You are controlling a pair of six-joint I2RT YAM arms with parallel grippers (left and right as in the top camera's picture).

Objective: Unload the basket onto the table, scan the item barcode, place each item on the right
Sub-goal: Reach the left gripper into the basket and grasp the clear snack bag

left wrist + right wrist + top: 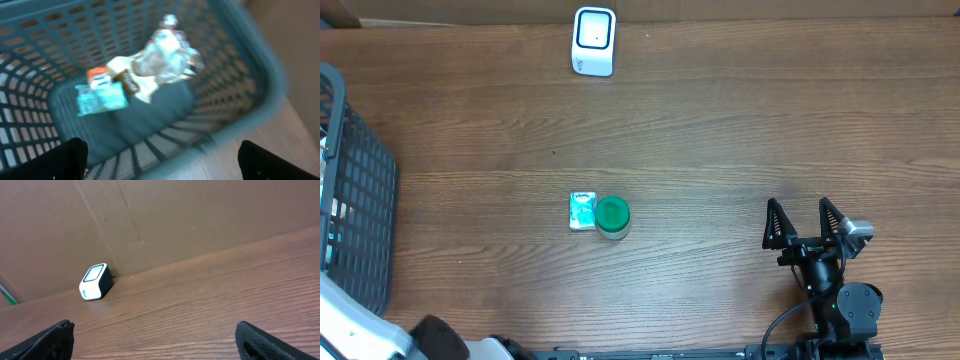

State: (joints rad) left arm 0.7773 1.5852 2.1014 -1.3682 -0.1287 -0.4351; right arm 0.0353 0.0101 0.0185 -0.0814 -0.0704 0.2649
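A small teal box [582, 211] and a green-lidded jar [613, 216] stand side by side mid-table. The white barcode scanner [593, 40] sits at the far edge and also shows as the scanner [95, 282] against a cardboard wall. My left gripper [165, 152] hangs open above a blue-grey mesh basket [235, 75], nothing between its fingers. Inside the basket lie a teal packet [100, 97] and a clear crinkled bag [160, 62], both blurred. My right gripper [800, 207] rests open near the front right, well away from the items; in its wrist view the right gripper [155, 335] shows only bare wood between the fingers.
The basket [360, 200] stands at the table's left edge. The left arm's white link [350, 330] shows at the bottom left corner. A brown cardboard wall [200, 215] backs the table behind the scanner.
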